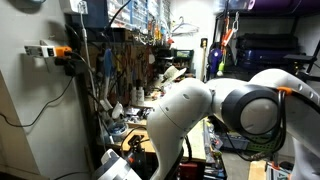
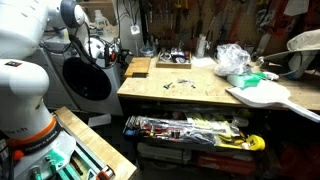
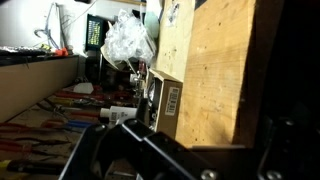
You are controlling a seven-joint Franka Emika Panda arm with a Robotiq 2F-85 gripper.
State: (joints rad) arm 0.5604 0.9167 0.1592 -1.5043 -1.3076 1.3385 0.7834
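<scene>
My gripper [image 3: 190, 150] shows as dark fingers along the bottom of the wrist view, spread wide and holding nothing. It sits close against a pale wooden block [image 3: 215, 70] that fills part of the view. A small cardboard box with a label [image 3: 166, 98] lies beside the block, and a crumpled clear plastic bag [image 3: 128, 40] is beyond it. In an exterior view the gripper [image 2: 120, 55] is at the left end of the workbench [image 2: 190, 98], next to the wooden block [image 2: 139, 67]. In an exterior view the arm's white body [image 1: 200, 110] hides part of the gripper.
On the bench are the plastic bag [image 2: 232, 58], a white dustpan, small loose parts [image 2: 178, 84] and a light wooden tray [image 2: 173, 60]. An open drawer of tools [image 2: 190, 130] sticks out below. A tool wall [image 1: 120, 60] stands behind the arm.
</scene>
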